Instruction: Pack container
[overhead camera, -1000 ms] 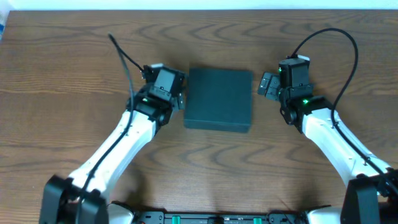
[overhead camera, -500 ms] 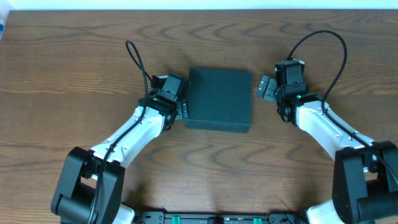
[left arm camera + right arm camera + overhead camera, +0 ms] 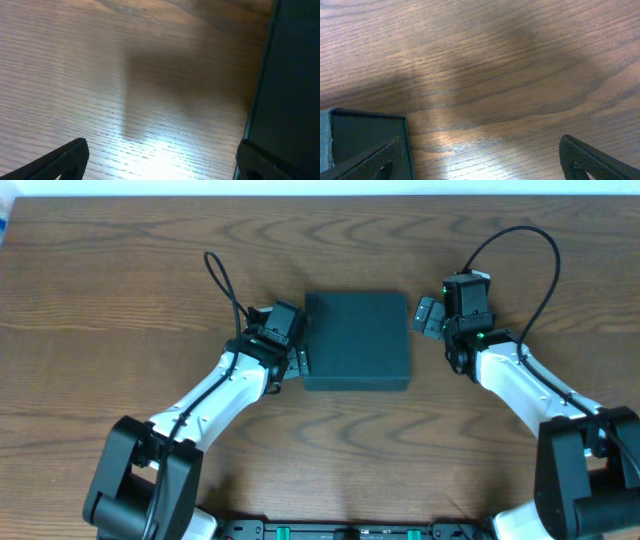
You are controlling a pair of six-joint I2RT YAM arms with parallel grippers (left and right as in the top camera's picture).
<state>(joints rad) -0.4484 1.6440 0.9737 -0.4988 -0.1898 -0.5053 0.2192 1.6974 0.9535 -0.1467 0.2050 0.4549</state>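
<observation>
The container [image 3: 357, 338] is a dark teal-black square box with its lid shut, lying in the middle of the wooden table. My left gripper [image 3: 298, 345] is open at the box's left side, one finger against the box wall. The left wrist view shows the box wall [image 3: 295, 90] at the right and the fingers wide apart [image 3: 160, 165] over bare wood. My right gripper [image 3: 428, 316] is open just right of the box's upper right corner. The right wrist view shows that corner [image 3: 365, 135] by the left finger, the fingers spread [image 3: 480, 165]. No snack packets show.
The wooden table [image 3: 120, 300] stretches out around the box. A pale strip runs along its far edge [image 3: 320, 188]. Black cables loop above both wrists [image 3: 222, 280] [image 3: 520, 250].
The left gripper moved in against the box's left side, and the box shifted slightly right and squared up. The right gripper stayed near the upper right corner.
</observation>
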